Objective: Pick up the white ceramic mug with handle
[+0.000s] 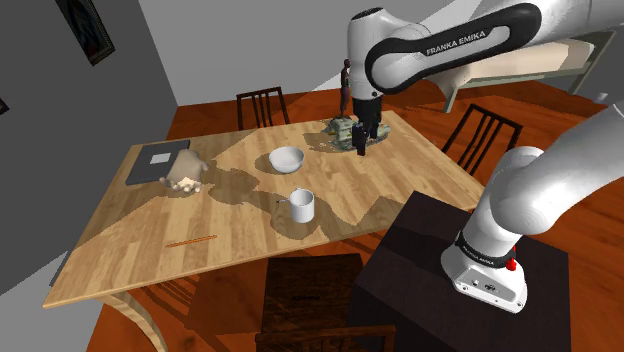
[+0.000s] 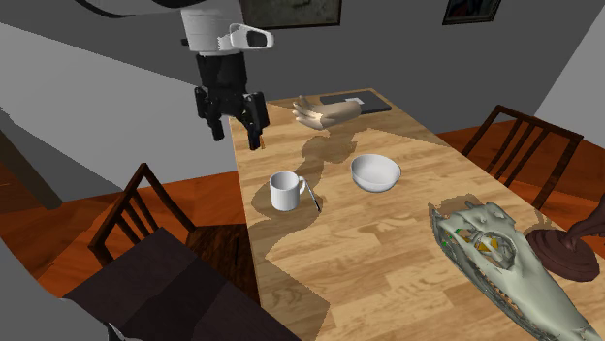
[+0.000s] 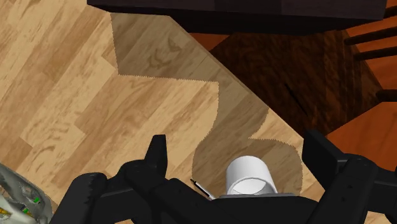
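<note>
The gripper point(image 2: 236, 131) hangs released, fingers spread, well above the white mug point(image 2: 284, 191) on the wooden table point(image 2: 388, 252).

We see a home's dining room. Wooden chairs point(image 1: 310, 290) ring a long tabletop point(image 1: 120, 250); framed pictures point(image 1: 85, 28) hang on grey walls point(image 1: 60, 110).

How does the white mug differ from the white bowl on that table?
The mug is tall, narrow and straight-sided, while the bowl is low, wide and rounded. The mug stands near the table edge next to the robot's stand; the bowl sits farther in, toward the middle. Both are plain white, upright with their openings up, and rest on the same wooden top.
</note>
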{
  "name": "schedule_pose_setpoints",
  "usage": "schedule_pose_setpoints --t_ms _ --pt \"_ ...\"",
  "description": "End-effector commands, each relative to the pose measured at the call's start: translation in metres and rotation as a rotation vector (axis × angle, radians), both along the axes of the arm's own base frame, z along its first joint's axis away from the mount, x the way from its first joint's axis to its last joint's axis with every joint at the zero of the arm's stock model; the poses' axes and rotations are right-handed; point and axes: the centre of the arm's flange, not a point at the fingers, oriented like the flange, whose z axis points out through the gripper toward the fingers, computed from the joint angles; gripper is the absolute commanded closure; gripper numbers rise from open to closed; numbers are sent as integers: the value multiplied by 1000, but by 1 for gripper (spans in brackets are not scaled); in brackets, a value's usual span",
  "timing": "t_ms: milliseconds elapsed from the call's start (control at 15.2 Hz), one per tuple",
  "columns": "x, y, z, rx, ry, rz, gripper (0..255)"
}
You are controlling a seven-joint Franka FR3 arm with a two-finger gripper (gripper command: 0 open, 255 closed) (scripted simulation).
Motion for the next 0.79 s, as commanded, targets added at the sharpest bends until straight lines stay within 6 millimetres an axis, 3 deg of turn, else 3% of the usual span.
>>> schedule_pose_setpoints --t_ms 0,726 --pt "16 6 -21 5 5 8 0" --pt "107 45 -131 27 43 49 0"
